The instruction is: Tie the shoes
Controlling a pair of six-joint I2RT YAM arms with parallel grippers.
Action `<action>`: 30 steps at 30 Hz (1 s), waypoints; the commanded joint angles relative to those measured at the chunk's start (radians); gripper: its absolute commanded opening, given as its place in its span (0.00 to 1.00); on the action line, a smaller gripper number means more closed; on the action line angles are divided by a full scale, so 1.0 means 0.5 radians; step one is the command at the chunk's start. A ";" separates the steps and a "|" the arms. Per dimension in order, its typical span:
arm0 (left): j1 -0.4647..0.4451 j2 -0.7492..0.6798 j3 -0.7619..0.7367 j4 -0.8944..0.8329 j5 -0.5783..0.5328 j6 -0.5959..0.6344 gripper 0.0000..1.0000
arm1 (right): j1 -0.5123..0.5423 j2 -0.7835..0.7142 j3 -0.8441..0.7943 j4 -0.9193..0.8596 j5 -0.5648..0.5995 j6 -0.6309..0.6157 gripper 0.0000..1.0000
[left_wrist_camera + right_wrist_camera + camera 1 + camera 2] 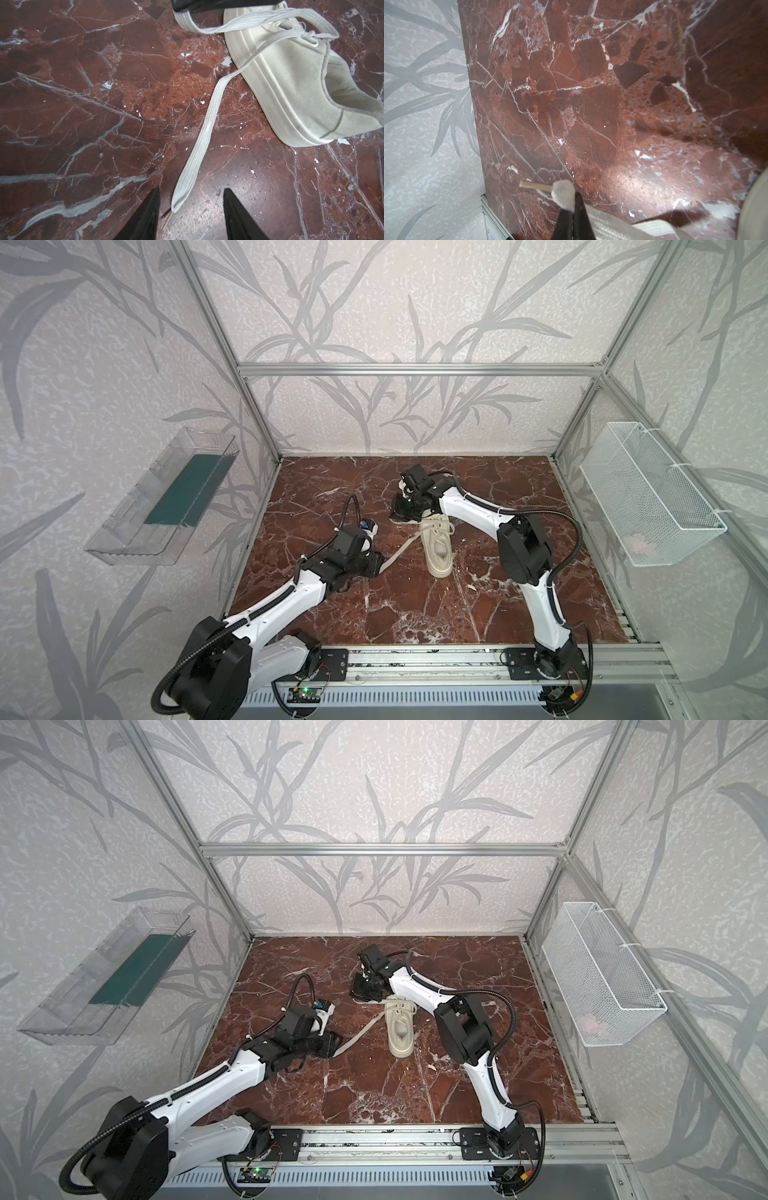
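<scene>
Left hand [192, 193], open, straddles the loose lace [400, 550], which in a top view runs toward two o'clock to the sneaker [437, 551]; right hand [573, 214] clamps the other lace [563, 196].

Both top views look down from front on whole table [374, 605]; wrist cams sit close, left facing shoe [291, 87].

Left arm [286, 597]: stretched low from near left, wrist pitched down. Left gripper [191, 190]: jaws apart, clamping nothing. Right arm [469, 506]: elbow raised, reaching far-centre, wrist pitched down. Right gripper [575, 196]: pinched closed on lace [563, 194] end.
</scene>
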 commanded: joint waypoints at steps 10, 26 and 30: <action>0.004 -0.010 -0.028 0.084 -0.004 0.011 0.52 | 0.004 -0.042 0.028 0.012 -0.023 -0.017 0.74; -0.012 0.370 0.154 0.284 0.143 0.071 0.52 | -0.215 -0.561 -0.300 0.109 -0.076 -0.097 0.80; -0.023 0.581 0.283 0.348 0.213 0.092 0.52 | -0.363 -0.749 -0.523 0.104 -0.100 -0.186 0.80</action>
